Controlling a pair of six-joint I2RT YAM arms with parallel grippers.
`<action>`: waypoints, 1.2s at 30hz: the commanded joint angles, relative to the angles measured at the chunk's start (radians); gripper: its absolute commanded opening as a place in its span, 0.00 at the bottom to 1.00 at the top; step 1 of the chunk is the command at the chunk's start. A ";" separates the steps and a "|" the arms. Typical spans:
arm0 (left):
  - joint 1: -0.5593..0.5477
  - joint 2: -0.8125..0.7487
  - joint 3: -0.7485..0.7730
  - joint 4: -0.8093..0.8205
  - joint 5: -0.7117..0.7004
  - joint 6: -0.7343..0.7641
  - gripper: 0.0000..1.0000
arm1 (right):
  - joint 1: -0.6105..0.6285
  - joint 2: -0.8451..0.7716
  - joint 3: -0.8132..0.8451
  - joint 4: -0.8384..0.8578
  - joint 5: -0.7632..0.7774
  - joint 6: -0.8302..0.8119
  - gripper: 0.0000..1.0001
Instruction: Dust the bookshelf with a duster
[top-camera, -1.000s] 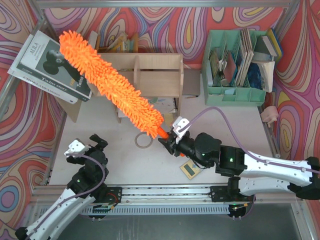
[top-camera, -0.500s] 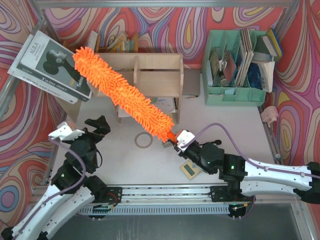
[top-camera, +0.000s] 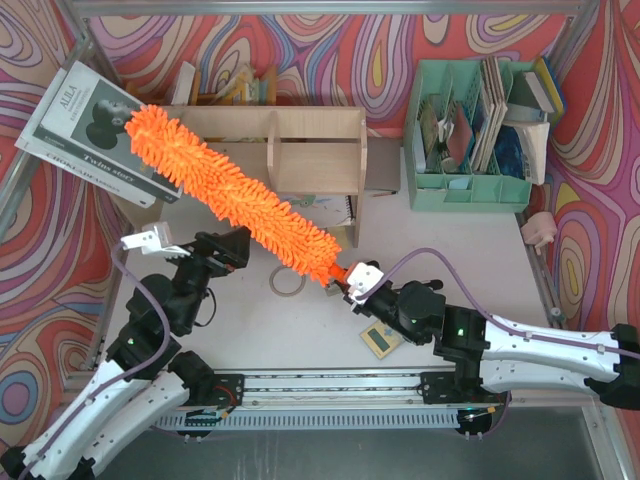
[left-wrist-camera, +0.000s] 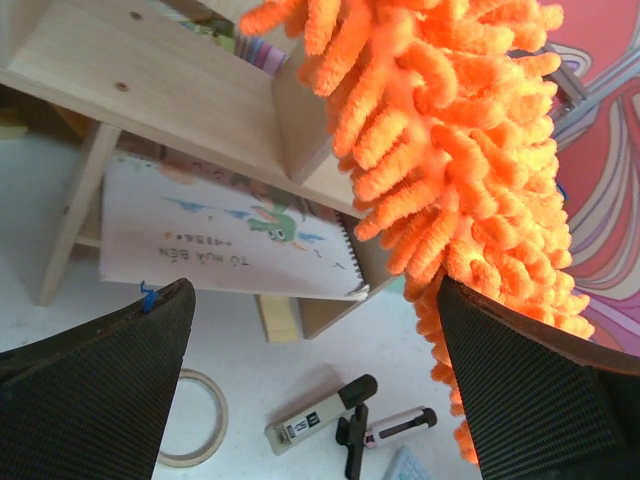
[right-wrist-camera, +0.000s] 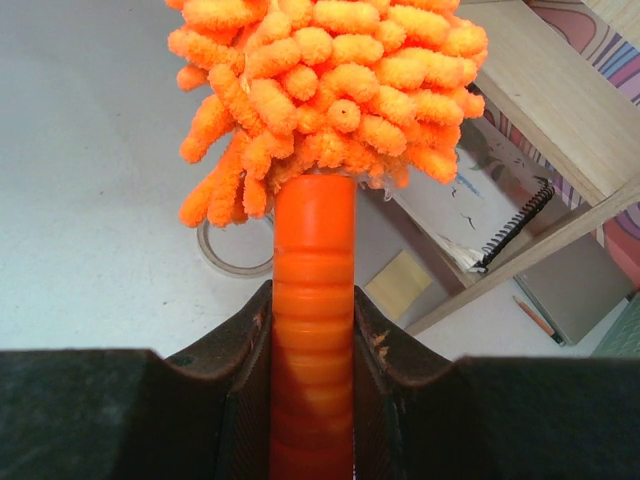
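**Dusting stroke, seen from above and from both wrists.** The wide, unpainted plywood bookshelf with a central divider (top-camera: 318, 128) is taken as the landmark and stands at the far middle of the table. The long, shaggy bright-orange microfibre duster (top-camera: 232, 201) is laid diagonally over the shelf's left half. Its long axis runs from the free tip, beyond the shelf's left end panel, down to the thin orange handle (right-wrist-camera: 312, 290), in front of the shelf and well right of the divider. From the left wrist view, the fluffy head (left-wrist-camera: 470, 150) is seen against the top board (left-wrist-camera: 150, 95), though actual contact cannot be confirmed.

The right gripper (top-camera: 350, 284) is clamped on the handle stub in front of the shelf, with the handle seated squarely between its jaws (right-wrist-camera: 312, 330). The head therefore lies away and to the left of this gripper, towards the shelf. The left gripper (top-camera: 224, 250) is held with jaws wide apart and empty, just in front of the shelf's left compartment and beneath the middle of the head.

The coming sweep is judged to depend on both arms, swinging this axis across the boards. A small ring of tape (top-camera: 286, 281) lies in front of the shelf.
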 joint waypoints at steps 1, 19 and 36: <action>0.003 0.044 0.024 0.134 0.092 -0.024 0.98 | -0.006 -0.027 0.032 0.070 -0.068 -0.004 0.00; 0.003 0.046 0.021 0.290 0.208 -0.101 0.91 | -0.006 -0.035 0.011 0.059 -0.094 0.036 0.00; 0.003 0.016 -0.029 0.295 0.027 -0.115 0.84 | -0.013 -0.012 0.053 -0.026 -0.246 0.071 0.00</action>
